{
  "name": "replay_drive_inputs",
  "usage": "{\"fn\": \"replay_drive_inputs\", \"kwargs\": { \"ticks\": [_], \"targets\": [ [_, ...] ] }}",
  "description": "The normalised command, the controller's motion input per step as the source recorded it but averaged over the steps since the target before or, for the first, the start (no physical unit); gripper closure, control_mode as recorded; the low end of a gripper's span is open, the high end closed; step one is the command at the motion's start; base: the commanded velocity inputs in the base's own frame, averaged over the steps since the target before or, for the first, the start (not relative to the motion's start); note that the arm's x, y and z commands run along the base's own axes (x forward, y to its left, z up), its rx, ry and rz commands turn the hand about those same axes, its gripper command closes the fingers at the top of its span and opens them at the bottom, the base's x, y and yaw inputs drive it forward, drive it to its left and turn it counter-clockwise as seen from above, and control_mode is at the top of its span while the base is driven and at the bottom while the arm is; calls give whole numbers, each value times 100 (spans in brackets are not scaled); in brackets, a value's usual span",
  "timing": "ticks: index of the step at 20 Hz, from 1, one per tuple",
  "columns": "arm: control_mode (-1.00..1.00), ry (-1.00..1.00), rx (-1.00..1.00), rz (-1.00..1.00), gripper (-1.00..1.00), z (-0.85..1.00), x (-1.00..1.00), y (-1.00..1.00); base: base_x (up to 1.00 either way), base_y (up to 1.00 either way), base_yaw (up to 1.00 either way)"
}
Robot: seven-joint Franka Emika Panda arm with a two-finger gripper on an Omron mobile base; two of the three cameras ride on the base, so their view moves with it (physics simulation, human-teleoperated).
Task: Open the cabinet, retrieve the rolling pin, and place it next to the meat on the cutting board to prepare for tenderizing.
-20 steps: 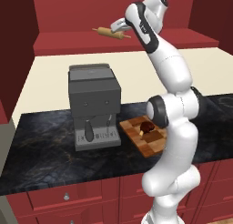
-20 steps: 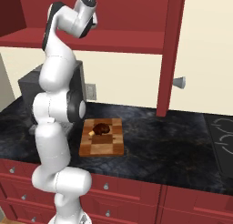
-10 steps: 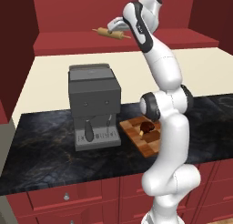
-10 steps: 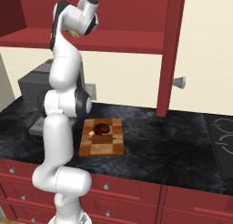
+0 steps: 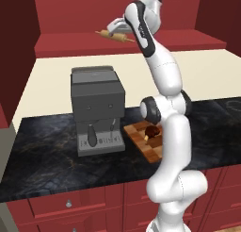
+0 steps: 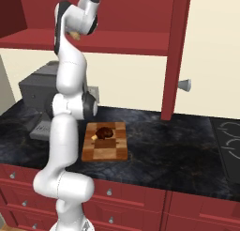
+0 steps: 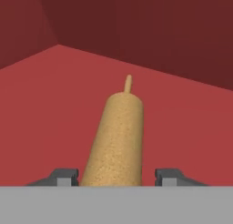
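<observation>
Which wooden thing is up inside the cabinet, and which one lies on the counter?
The rolling pin is up inside the cabinet, between the end effector fingers. The checkered cutting board lies on the counter.

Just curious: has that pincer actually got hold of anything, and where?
Nothing is gripped yet: the pincer stands open, its fingertips apart on either side of the rolling pin's thick body.

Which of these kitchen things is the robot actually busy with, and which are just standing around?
Part of the job:
the open cabinet
rolling pin, between the open gripper fingers
meat
cutting board

Just standing around:
grey coffee machine
red drawers
stovetop
</observation>
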Motion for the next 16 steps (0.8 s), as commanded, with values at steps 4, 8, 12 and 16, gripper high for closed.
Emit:
{"fn": "replay_drive_inputs", "kwargs": {
  "ticks": [4, 8, 12, 16],
  "targets": [
    [-100, -4, 0, 2, 100, -25, -6, 7, 0, 0, 0],
    [-100, -15, 1, 0, 100, -17, -62, 9, 0, 0, 0],
    [-100, -14, 4, 0, 100, -7, -84, 20, 0, 0, 0],
    [-100, -16, 3, 0, 100, -20, -96, 30, 0, 0, 0]
  ]
}}
